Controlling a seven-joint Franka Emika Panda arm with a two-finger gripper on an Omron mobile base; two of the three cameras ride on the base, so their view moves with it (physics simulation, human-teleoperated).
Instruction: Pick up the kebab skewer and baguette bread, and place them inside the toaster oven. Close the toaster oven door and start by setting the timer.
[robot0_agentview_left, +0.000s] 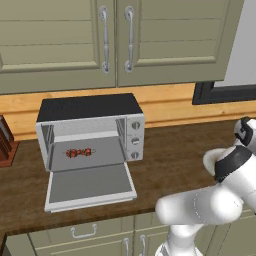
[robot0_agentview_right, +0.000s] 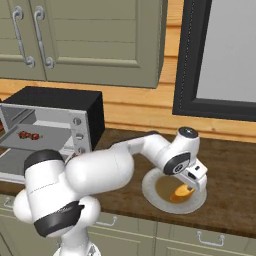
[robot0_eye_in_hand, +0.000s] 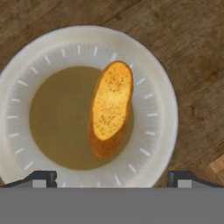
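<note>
The skewer (robot0_agentview_left: 79, 152) lies inside the oven (robot0_agentview_left: 90, 131), its door (robot0_agentview_left: 90, 184) dropped open. The bread (robot0_eye_in_hand: 110, 107) rests on a white plate (robot0_eye_in_hand: 162, 109) on the counter (robot0_agentview_left: 175, 155). The gripper (robot0_agentview_right: 192, 181) hovers above it, jaws released wide.

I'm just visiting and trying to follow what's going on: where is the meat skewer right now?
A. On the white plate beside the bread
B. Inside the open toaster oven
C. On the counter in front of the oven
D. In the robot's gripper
B: the skewer lies inside the toaster oven, whose door hangs open, while the plate carries just the bread under the open gripper.
</note>
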